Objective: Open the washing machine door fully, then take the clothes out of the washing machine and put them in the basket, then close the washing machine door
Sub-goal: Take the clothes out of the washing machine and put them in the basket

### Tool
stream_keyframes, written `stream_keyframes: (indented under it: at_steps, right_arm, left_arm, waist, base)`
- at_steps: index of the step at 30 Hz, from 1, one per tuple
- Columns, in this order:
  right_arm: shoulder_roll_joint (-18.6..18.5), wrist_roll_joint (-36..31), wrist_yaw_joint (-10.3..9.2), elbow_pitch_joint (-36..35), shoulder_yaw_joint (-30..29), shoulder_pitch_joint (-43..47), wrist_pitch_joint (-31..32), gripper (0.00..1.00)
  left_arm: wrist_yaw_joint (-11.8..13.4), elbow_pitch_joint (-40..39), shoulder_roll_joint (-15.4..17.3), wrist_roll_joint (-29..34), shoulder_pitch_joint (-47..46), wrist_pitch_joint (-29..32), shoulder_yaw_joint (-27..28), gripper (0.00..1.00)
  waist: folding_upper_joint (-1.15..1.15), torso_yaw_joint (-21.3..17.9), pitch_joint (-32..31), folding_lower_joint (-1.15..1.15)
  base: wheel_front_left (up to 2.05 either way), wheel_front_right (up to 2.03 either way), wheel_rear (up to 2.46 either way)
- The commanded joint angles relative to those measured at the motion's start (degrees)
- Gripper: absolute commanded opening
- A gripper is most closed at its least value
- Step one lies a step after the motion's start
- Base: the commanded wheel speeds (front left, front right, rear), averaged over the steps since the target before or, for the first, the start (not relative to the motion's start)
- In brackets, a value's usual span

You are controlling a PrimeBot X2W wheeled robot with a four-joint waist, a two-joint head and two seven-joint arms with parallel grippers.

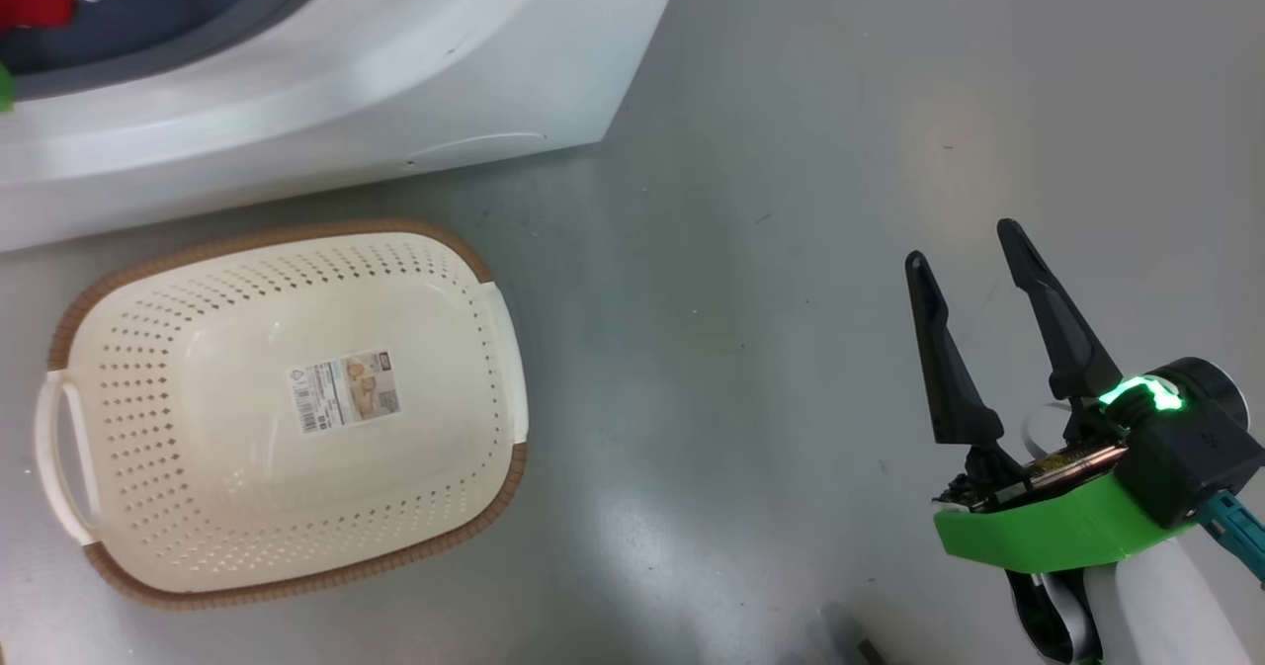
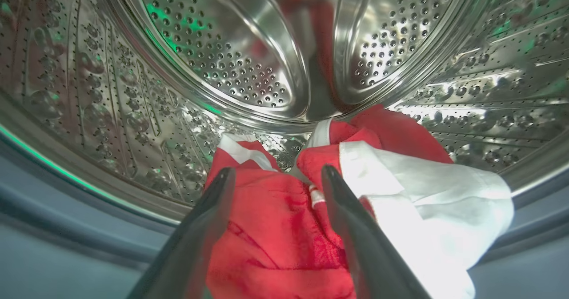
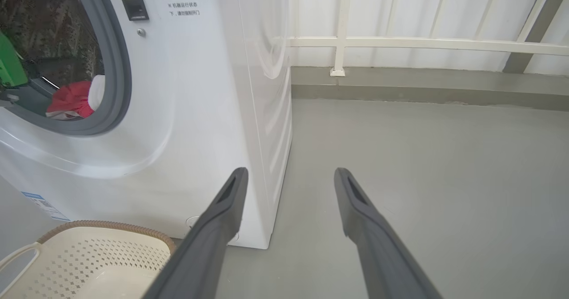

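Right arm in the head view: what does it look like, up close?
The right tool has two long, tapering black fingers on a bright green bracket. Behind sits a black housing with a glowing green light, a teal fitting, then a smooth white forearm.

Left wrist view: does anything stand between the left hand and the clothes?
Nothing visible does. The left hand is open and points into the drum, and the red and white clothes lie directly ahead of its fingers on the drum's floor.
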Motion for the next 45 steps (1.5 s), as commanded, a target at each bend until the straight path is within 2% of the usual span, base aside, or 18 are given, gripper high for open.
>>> stream_keyframes:
  at_steps: [1,4,10,19,25,26,27,28,29,30,31,39,45]
  right_arm:
    - [-0.5,-0.4,0.36,-1.1,1.4,-0.1,-0.4,1.0]
    - [-0.5,-0.3,0.36,-1.2,1.9,-0.2,-0.4,1.0]
    - [-0.5,-0.1,0.36,-1.2,2.2,-0.3,-0.4,1.0]
    - [-0.5,0.6,0.36,-0.6,2.4,0.0,-0.4,1.0]
    - [-0.5,0.9,0.36,-0.3,2.7,0.2,-0.4,1.0]
    - [-0.5,1.0,0.36,-0.3,2.7,0.2,-0.4,1.0]
    - [-0.5,1.0,0.36,-0.3,2.8,0.2,-0.4,1.0]
    - [-0.5,1.0,0.36,-0.3,2.8,0.1,-0.4,1.0]
    - [-0.5,1.1,0.36,-0.3,2.9,0.1,-0.4,1.0]
    - [-0.5,1.1,0.36,-0.4,2.9,0.1,-0.4,1.0]
    - [-0.5,1.1,0.36,-0.4,2.9,0.1,-0.4,1.0]
    - [-0.5,1.1,0.36,-0.6,2.6,0.3,-0.4,1.0]
    - [-0.5,0.8,0.36,-0.5,2.1,0.0,-0.4,1.0]
  left_arm:
    - [-0.2,-0.1,3.6,0.6,-1.3,0.6,0.7,1.0]
    - [-0.5,3.8,4.2,0.8,-3.7,4.1,-0.1,1.0]
    - [1.2,9.6,5.1,2.8,-7.3,10.6,-2.6,1.0]
    - [4.5,14.7,6.7,6.6,-8.4,14.1,-6.5,1.0]
    - [4.9,16.9,6.7,7.9,-8.9,16.7,-8.7,1.0]
    - [4.8,17.1,6.7,8.0,-8.9,16.8,-9.0,0.96]
    - [4.7,17.3,6.8,7.9,-9.0,17.0,-9.1,0.74]
    - [4.6,17.5,6.8,7.9,-9.0,17.2,-9.3,0.43]
    - [4.5,17.6,6.9,8.0,-9.1,17.3,-9.5,0.28]
    - [4.4,17.6,7.0,8.0,-9.1,17.2,-9.7,0.04]
    - [4.1,17.8,6.9,7.8,-9.1,17.3,-9.6,0.0]
    - [2.7,18.1,6.6,5.6,-9.2,16.3,-8.9,0.0]
    - [2.1,16.8,5.9,3.8,-8.8,12.3,-8.0,0.0]
  waist:
    - [0.0,-0.6,0.6,0.0]
    - [0.0,-1.2,1.1,0.0]
    - [0.0,-1.8,1.9,0.0]
    - [0.0,-2.2,1.7,0.0]
    - [0.0,-2.3,1.4,0.0]
    - [0.0,-2.3,1.3,0.0]
    - [0.0,-2.4,1.3,0.0]
    - [0.0,-2.4,1.3,0.0]
    - [0.0,-2.4,1.4,0.0]
    - [0.0,-2.4,1.4,0.0]
    - [0.0,-2.5,1.4,0.0]
    - [0.0,-2.2,1.8,0.0]
    - [0.0,-1.1,1.9,0.0]
  base:
    - [0.0,0.0,0.0]
    - [0.0,0.0,0.0]
    - [0.0,0.0,0.0]
    - [0.0,0.0,0.0]
    - [0.0,0.0,0.0]
    - [0.0,0.0,0.0]
    - [0.0,0.0,0.0]
    - [0.0,0.0,0.0]
    - [0.0,0.0,0.0]
    - [0.0,0.0,0.0]
    - [0.0,0.0,0.0]
    - [0.0,0.0,0.0]
    - [0.0,0.0,0.0]
